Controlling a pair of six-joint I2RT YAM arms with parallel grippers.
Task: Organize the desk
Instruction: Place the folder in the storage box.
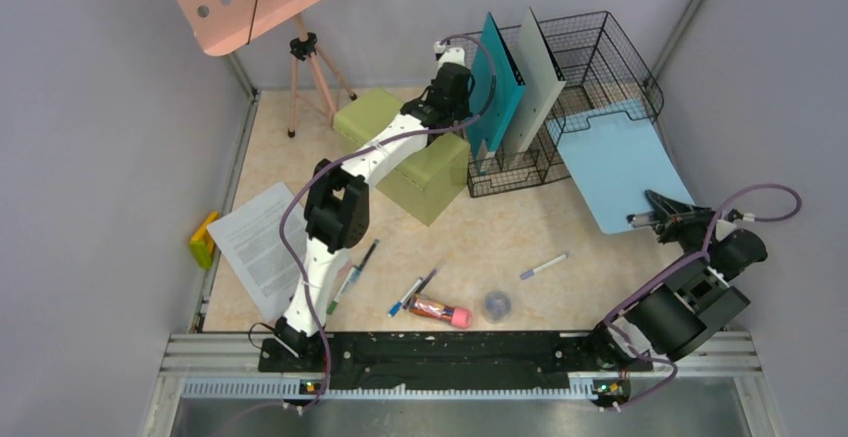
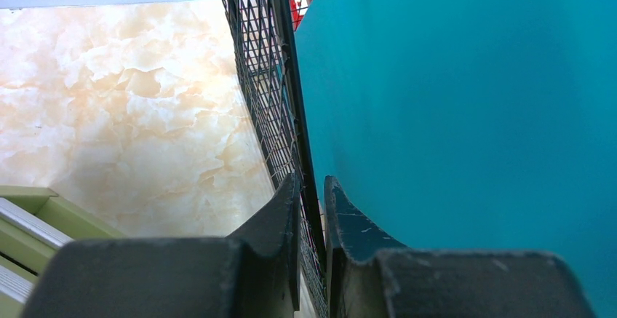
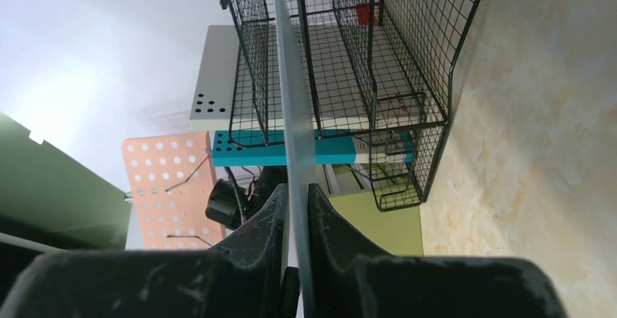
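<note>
Where the overhead view blurs both grips, wrist views resolve them, left gripper (image 2: 311,209) pinching wire rack (image 2: 262,78) rim beside teal board (image 2: 466,114), right gripper (image 3: 297,209) clamping pale blue board (image 3: 287,100) edge-on.

wire rack (image 1: 595,52): teal folder (image 1: 497,87) + grey folder (image 1: 538,77) upright | lt-blue folder (image 1: 615,172) at its right | green box (image 1: 435,172) just left

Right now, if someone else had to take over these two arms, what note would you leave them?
Left gripper: closed, apparently on a side wall of the wire rack, beside the teal board.
Right gripper: shut on an edge of the light-blue board, whose far end reaches the rack.
Done: teal board and white board stand upright in the rack.
Left: file the light-blue board; paper sheet and pens lie loose on the desk.
</note>
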